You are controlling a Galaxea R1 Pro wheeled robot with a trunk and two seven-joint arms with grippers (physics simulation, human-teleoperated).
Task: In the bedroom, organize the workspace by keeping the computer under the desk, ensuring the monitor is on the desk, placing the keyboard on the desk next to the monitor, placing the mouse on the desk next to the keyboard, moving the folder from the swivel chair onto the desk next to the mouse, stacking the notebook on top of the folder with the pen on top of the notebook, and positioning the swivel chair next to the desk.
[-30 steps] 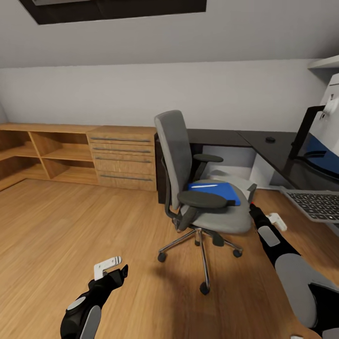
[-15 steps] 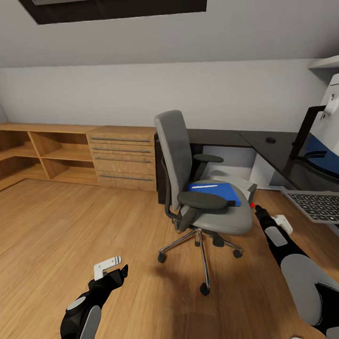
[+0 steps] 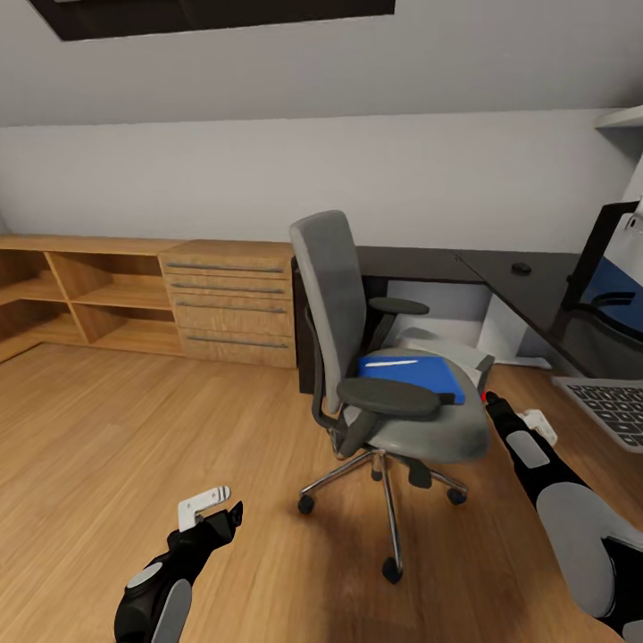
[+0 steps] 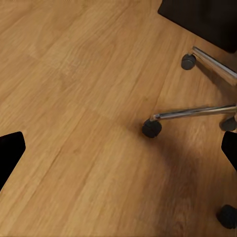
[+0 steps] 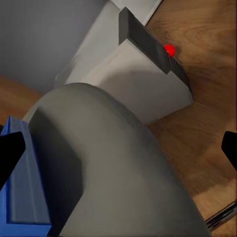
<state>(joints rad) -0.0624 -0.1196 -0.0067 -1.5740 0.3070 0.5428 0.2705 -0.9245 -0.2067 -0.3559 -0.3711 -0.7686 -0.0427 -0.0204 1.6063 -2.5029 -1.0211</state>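
Note:
The grey swivel chair (image 3: 393, 393) stands on the wood floor before the black desk (image 3: 429, 263). On its seat lies the blue folder (image 3: 418, 379), and a white pen (image 3: 390, 363) lies on the folder. I cannot make out the notebook. The mouse (image 3: 521, 268), monitor (image 3: 616, 299) and keyboard (image 3: 618, 406) are on the desk's right wing. The light grey computer (image 5: 133, 84) stands on the floor behind the seat. My right gripper (image 3: 493, 409) is open beside the seat's right edge, close to the folder (image 5: 22, 187). My left gripper (image 3: 214, 511) hangs open over the floor, left of the chair base (image 4: 197, 111).
Low light-wood cabinets (image 3: 232, 299) with drawers and open shelves run along the back wall at the left. The chair's metal spokes and casters (image 3: 390, 569) spread over the floor between my arms. Open floor lies to the left.
The whole view has shifted a little and the chair looks slightly larger. My right gripper has moved slightly to the right along the seat's edge. The left arm has not moved.

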